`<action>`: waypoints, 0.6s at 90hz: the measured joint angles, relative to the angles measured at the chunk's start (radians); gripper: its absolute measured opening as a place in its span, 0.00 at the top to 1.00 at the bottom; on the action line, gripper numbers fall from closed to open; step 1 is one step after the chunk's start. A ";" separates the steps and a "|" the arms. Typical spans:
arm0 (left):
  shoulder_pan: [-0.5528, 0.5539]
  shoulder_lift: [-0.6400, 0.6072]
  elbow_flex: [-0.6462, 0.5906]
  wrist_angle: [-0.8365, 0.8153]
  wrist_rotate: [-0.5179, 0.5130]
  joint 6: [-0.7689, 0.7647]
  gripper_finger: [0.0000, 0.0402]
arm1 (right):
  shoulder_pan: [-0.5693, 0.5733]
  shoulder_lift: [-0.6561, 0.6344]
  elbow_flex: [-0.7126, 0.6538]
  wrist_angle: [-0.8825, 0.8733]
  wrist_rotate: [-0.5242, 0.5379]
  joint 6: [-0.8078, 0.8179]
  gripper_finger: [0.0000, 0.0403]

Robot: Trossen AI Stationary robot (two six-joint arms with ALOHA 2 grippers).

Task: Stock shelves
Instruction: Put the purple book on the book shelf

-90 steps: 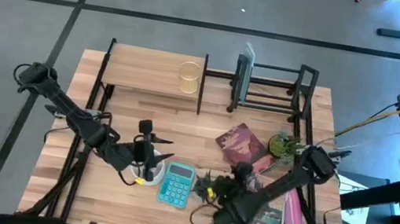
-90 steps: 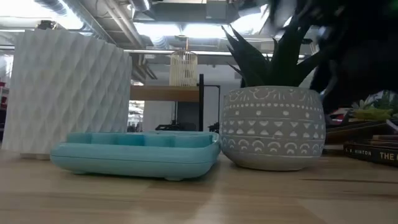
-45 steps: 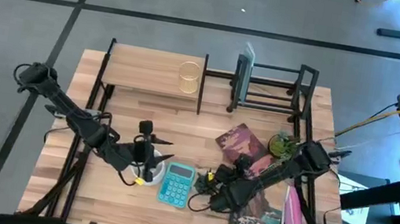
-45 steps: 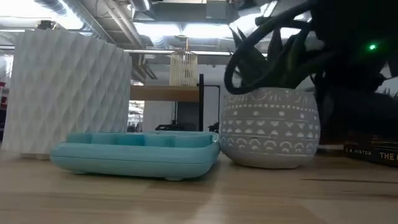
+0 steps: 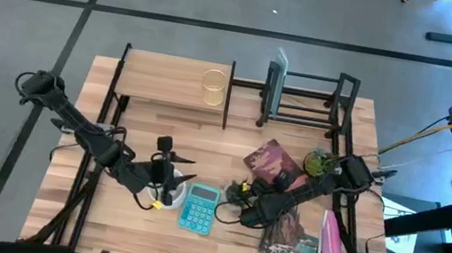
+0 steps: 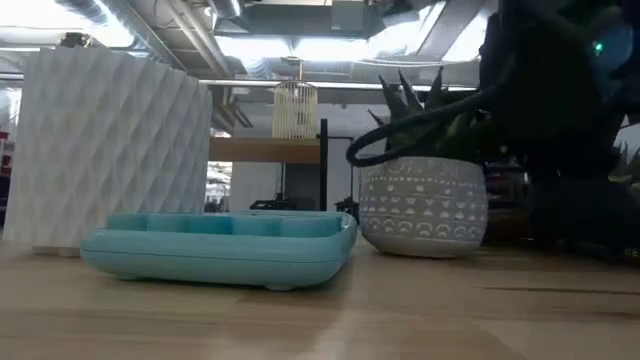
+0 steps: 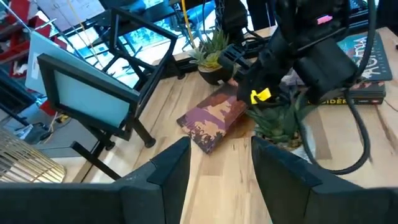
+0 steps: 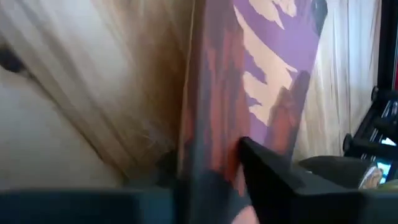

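Two small shelf units are being kept at the far edge of the large light-wood tabletop [image 5: 152, 142]: the light-wood board shelf on thin black metal legs [image 5: 173, 90] on the left, carrying a pale gold wire basket [image 5: 213, 88], and the black open-frame metal bar rack [image 5: 306, 101] on the right, with a thin teal-faced panel [image 5: 277, 82] standing upright in it. The two units are being shown just beside each other.

The right gripper [image 5: 243, 203] is being held low over the middle of the table, near a maroon-and-purple paperback book [image 5: 272, 162] and a spiky green plant in a grey patterned ceramic pot [image 6: 424, 203]. In the right wrist view the book cover [image 8: 249, 93] is filling the picture, pressed against one dark finger [image 8: 273, 177]; whether the book is being gripped cannot be told.

The left gripper [image 5: 167, 174] is being held beside a turquoise plastic calculator [image 5: 199, 208]. Its fingers [image 7: 158, 180] are being held moderately apart, and nothing is being held between them.

A dark hardback book [image 5: 291, 244] is lying near the front right corner.
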 joint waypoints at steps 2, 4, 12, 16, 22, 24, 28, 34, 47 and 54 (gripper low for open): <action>0.000 0.000 0.000 0.000 0.000 0.000 0.61 | 0.000 0.001 0.003 -0.007 0.002 -0.001 0.92; 0.000 0.000 0.000 0.000 0.000 0.000 0.61 | 0.001 0.001 0.008 -0.014 0.004 -0.001 0.95; 0.000 0.000 0.000 0.000 0.000 0.000 0.61 | 0.008 0.006 0.037 -0.058 -0.002 0.016 0.96; 0.000 0.000 0.000 0.001 0.000 0.003 0.61 | 0.013 0.006 0.059 -0.092 -0.006 0.028 0.97; 0.000 0.000 0.000 0.001 0.000 0.002 0.61 | 0.024 0.004 0.093 -0.155 0.006 0.052 0.98; 0.000 0.000 0.000 0.001 0.000 0.002 0.61 | 0.029 0.001 0.104 -0.176 0.009 0.059 0.99; 0.000 0.000 0.000 0.001 0.000 0.003 0.61 | 0.034 -0.006 0.128 -0.218 0.019 0.083 0.99; 0.000 0.000 0.000 0.001 0.000 0.003 0.61 | 0.037 -0.020 0.161 -0.289 0.044 0.116 0.99; 0.000 0.000 0.000 0.002 0.000 0.003 0.61 | 0.043 -0.087 0.183 -0.333 0.111 0.172 0.99; 0.000 0.000 0.000 0.002 0.000 0.003 0.61 | 0.047 -0.148 0.183 -0.336 0.155 0.212 0.99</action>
